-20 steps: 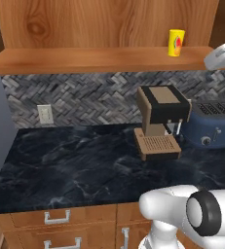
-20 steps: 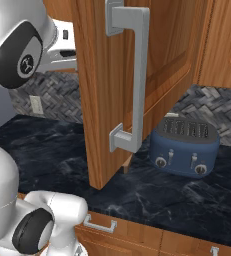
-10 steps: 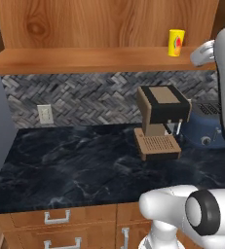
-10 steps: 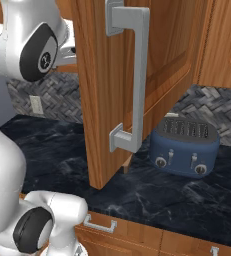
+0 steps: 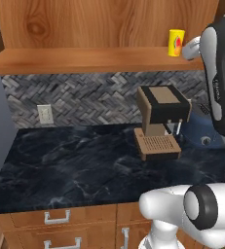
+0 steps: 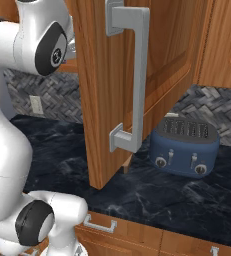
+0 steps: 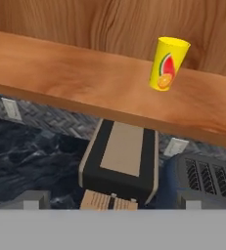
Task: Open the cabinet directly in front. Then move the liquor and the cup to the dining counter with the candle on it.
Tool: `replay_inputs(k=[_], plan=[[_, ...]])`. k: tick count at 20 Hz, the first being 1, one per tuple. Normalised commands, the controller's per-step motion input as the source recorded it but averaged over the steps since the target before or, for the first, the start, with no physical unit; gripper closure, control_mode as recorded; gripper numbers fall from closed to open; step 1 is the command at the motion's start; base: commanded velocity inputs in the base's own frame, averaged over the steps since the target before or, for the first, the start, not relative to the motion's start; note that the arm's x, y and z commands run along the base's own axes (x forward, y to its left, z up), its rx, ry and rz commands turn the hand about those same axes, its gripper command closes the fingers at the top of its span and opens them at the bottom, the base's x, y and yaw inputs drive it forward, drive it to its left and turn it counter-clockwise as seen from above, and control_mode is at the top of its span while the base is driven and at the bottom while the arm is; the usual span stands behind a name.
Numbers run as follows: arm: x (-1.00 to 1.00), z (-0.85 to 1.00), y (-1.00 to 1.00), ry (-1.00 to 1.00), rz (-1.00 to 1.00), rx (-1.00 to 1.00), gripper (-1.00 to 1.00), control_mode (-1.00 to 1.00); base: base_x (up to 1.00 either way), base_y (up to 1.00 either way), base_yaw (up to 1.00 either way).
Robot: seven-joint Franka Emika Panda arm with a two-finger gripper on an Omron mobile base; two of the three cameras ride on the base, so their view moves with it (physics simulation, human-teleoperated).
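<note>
**Cabinet open, cup on the shelf**

Cabinet door (image 6: pixel 132 85) swung wide toward the near side, silver bar handle (image 6: pixel 132 75) facing out. Yellow cup (image 7: pixel 167 64) upright on the cabinet's bottom shelf (image 5: pixel 84 59), toward its right end, untouched. Gripper (image 7: pixel 112 201) spread wide and empty, near the cup but apart from it. Below the shelf, on the black counter (image 5: pixel 75 165): brown coffee machine (image 5: pixel 161 119), with blue toaster (image 6: pixel 186 145) to its right.
</note>
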Motion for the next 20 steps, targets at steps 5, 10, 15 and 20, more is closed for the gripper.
replay_inputs(k=[5, 10, 15, 20], plan=[[0.31, 0.12, -0.03, -0.17, -0.11, 0.0, -1.0, -1.0, 0.0, 0.0, 0.0], [0.31, 0.0, 0.0, -0.05, -0.02, 0.0, -1.0, -1.0, 0.0, 0.0, 0.0], [0.42, 0.13, 0.0, 0.0, 0.0, 0.0, -1.0, -1.0, 0.0, 0.0, 0.0], [0.24, 0.28, 0.0, 0.0, -0.03, 0.0, -1.0, -1.0, 0.0, 0.0, 0.0]])
